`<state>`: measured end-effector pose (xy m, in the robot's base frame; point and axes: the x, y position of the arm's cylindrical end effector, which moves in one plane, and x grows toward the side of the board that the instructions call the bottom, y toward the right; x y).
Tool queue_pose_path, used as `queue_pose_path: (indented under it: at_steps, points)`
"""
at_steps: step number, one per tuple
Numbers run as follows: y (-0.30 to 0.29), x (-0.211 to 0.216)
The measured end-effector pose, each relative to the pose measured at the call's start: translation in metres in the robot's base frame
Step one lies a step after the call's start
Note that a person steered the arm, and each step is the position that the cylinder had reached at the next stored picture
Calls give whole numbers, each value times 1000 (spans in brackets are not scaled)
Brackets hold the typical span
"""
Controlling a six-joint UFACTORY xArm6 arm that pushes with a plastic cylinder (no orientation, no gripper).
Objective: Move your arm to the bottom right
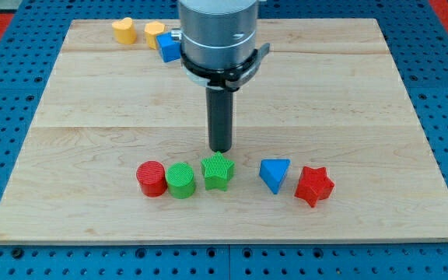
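Observation:
My tip point(221, 148) is near the board's middle, just above the green star block point(218, 171) in the view. In a row along the lower part of the board lie a red cylinder point(152, 178), a green cylinder point(181, 180), the green star, a blue triangle block point(274, 174) and a red star block point(313, 185). The bottom right of the board lies to the right of and below the red star.
At the view's top left sit a yellow heart block point(124, 30), a yellow block point(155, 33) and a blue block point(169, 47), partly hidden behind the arm's body point(218, 35). The wooden board point(364, 101) lies on a blue perforated table.

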<state>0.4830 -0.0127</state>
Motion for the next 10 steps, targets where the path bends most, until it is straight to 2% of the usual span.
queue_pose_path:
  at_steps: [2,3,4,5,6,7,10]
  points:
    - [7,22]
    - [67,6]
    - [94,3]
    - [196,18]
    - [255,54]
    - [259,102]
    - [259,115]
